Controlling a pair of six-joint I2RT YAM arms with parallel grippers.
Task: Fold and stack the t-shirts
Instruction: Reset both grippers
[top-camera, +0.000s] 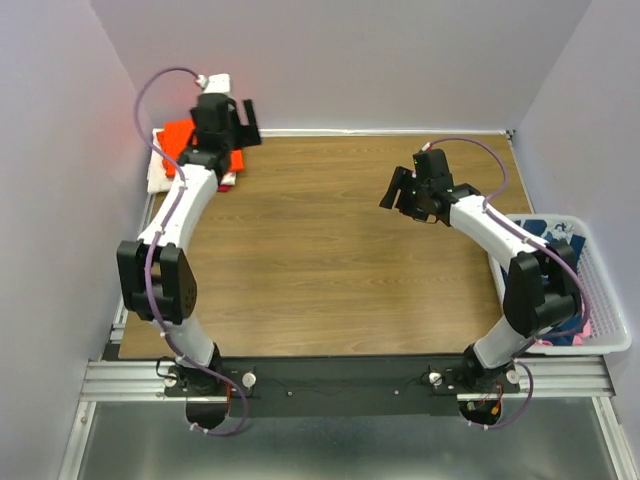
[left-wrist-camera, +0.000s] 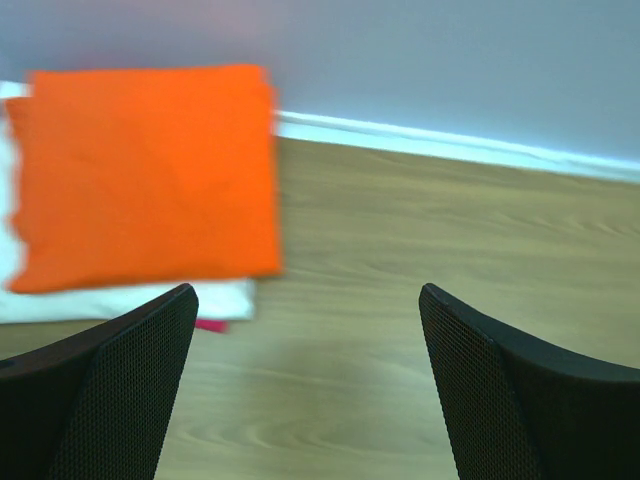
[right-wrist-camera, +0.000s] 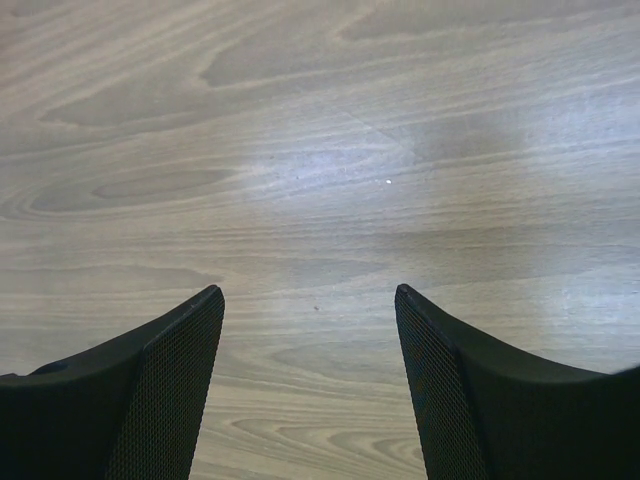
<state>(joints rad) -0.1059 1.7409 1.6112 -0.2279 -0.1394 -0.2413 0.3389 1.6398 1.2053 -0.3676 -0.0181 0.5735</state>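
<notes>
A folded bright orange t-shirt (left-wrist-camera: 150, 170) lies on top of a stack at the table's back left corner (top-camera: 178, 138). Under it sits a cream-white t-shirt (left-wrist-camera: 120, 300) (top-camera: 157, 172), and a sliver of a red-pink one (left-wrist-camera: 212, 325) (top-camera: 228, 182) sticks out at the bottom. My left gripper (left-wrist-camera: 308, 290) (top-camera: 238, 125) hovers just right of the stack, open, with only bare wood between its fingers. My right gripper (right-wrist-camera: 308, 292) (top-camera: 400, 195) hangs open over the table's right half and holds nothing.
A white lattice basket (top-camera: 610, 310) stands off the table's right edge, with dark blue and pink cloth (top-camera: 578, 328) inside. The wooden table (top-camera: 330, 260) meets the back wall just behind the stack. A side wall stands close on the left.
</notes>
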